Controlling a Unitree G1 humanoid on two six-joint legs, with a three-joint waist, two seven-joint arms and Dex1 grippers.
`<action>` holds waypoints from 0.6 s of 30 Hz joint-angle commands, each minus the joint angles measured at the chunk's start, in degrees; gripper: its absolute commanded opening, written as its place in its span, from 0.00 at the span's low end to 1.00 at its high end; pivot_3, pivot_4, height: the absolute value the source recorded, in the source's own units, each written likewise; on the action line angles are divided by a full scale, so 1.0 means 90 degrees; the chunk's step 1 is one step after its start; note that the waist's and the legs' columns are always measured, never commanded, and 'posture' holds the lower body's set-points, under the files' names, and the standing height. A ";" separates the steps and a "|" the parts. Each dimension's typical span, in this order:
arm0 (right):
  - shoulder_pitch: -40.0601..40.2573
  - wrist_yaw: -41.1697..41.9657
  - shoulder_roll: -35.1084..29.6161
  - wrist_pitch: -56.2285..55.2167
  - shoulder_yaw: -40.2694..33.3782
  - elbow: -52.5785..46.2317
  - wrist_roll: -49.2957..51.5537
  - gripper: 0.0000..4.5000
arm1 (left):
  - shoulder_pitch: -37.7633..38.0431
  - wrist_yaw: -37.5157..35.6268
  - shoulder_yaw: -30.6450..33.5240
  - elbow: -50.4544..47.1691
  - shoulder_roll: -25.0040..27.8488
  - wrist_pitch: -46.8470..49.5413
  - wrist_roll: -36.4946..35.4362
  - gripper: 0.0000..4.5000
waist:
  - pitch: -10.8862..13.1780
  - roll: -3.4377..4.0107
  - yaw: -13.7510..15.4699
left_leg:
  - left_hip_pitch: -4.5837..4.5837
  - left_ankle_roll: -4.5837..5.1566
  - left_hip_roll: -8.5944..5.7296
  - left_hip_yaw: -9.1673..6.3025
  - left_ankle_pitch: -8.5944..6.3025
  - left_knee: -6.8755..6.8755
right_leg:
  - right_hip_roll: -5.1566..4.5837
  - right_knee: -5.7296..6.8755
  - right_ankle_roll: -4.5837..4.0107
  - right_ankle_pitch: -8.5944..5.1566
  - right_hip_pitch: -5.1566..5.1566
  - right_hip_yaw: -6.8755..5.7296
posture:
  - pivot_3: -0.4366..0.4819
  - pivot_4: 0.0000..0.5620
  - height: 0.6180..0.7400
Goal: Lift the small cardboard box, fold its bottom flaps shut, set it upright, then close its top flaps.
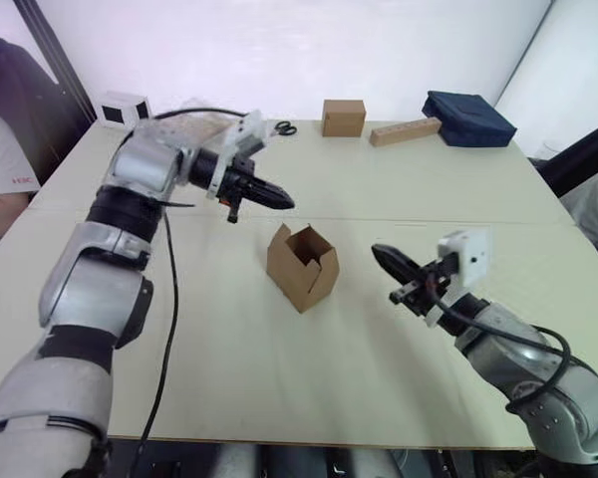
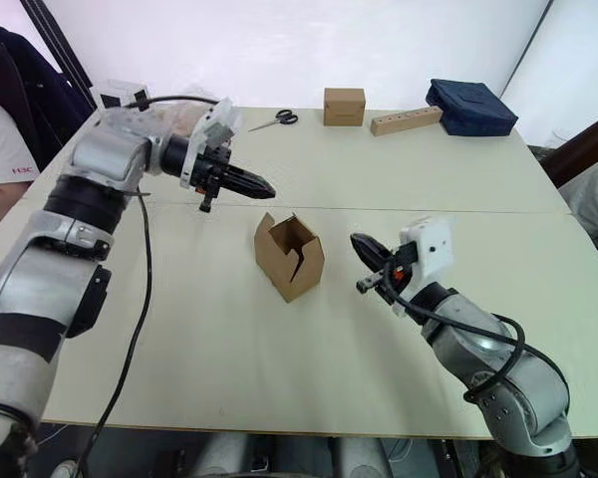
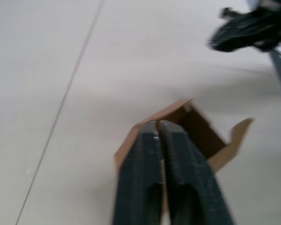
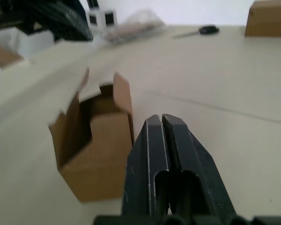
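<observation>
Left eye view has the small cardboard box [image 1: 302, 266] resting mid-desk, flaps standing open on top, plain brown corrugated, slightly skewed. My left gripper [image 1: 269, 194] hovers just beyond it toward the far edge, fingers pressed together; my right gripper [image 1: 392, 267] sits beside it, also closed. I judge both must open first, then pinch opposite walls evenly to lift.
</observation>
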 commanded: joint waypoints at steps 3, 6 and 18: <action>0.0016 0.0112 0.0005 0.0233 0.0277 -0.0329 -0.0274 0.00 | 0.0222 0.1090 0.0374 0.0818 -0.0262 -0.0932 0.0487 0.01 | 0.0004 -0.0007 0.0013 | -0.0011 0.0000 0.0000 -0.0002 0.0000 0.0003 | 0.0002 0.0000 0.0011 0.0009 -0.0008 -0.0002 | 0.48 0.27 1.00; -0.0039 0.0119 0.0048 0.0368 0.0537 -0.0241 -0.0482 0.00 | 0.0526 0.1092 0.0475 0.0863 -0.0440 -0.1035 0.0523 0.01 | 0.0001 -0.0007 0.0026 | -0.0011 0.0000 -0.0002 -0.0001 0.0000 0.0003 | -0.0001 -0.0004 0.0012 0.0009 -0.0006 -0.0003 | 0.48 0.27 1.00; -0.0326 0.0506 0.0092 0.0734 0.0935 0.0179 -0.1015 0.00 | 0.1676 0.0178 0.0376 -0.0715 -0.0447 -0.0059 0.0578 0.01 | -0.0006 -0.0004 -0.0009 | -0.0002 0.0000 -0.0002 0.0002 0.0000 0.0003 | -0.0002 -0.0002 0.0014 0.0012 0.0002 -0.0001 | 0.48 0.27 1.00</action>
